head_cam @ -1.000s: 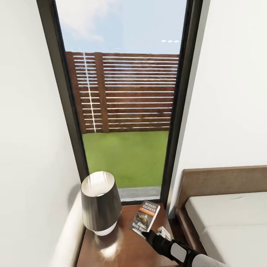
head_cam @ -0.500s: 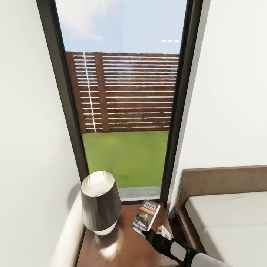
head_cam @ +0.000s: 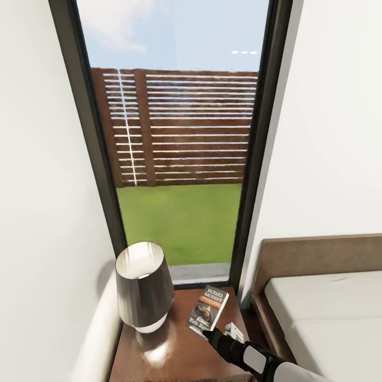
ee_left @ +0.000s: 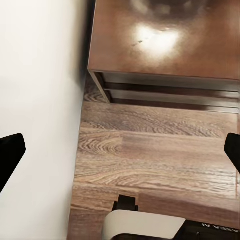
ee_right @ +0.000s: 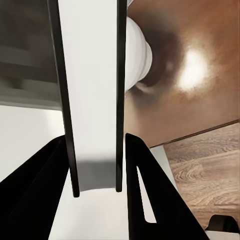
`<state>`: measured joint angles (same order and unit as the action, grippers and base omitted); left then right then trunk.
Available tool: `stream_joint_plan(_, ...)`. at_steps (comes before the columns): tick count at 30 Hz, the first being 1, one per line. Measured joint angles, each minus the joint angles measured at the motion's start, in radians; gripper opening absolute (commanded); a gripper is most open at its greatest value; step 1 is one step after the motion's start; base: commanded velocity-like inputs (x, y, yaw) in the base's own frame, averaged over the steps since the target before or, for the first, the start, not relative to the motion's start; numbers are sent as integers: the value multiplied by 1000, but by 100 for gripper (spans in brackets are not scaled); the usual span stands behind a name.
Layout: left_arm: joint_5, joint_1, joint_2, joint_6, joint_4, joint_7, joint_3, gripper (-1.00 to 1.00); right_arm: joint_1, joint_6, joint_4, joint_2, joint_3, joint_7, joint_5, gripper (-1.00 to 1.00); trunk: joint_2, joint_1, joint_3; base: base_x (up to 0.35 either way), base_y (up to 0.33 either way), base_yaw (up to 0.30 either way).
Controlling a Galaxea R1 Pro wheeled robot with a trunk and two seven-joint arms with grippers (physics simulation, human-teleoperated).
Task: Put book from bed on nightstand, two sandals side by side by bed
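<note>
White walls flank a tall window (head_cam: 178, 143) above the glossy brown nightstand (head_cam: 175, 350), which stands beside the bed (head_cam: 323, 313). A lamp (head_cam: 143, 286) stands just left of the book (head_cam: 208, 311), held tilted over the nightstand top. The right gripper (ee_right: 95, 165) clamps the book's edge. The left gripper (ee_left: 120, 155) hangs wide open over the plank floor (ee_left: 155, 160), holding nothing.
</note>
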<state>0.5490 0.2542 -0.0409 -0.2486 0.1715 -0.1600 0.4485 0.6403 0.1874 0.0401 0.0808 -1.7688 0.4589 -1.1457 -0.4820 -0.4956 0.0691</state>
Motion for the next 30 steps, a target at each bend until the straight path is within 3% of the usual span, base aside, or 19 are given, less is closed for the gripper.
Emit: stream_joint_plan(30, -2, 2, 20, 3, 2, -3, 2, 100, 6, -2, 0, 1, 0, 1, -3, -100, 0, 0, 49, 0, 0, 60)
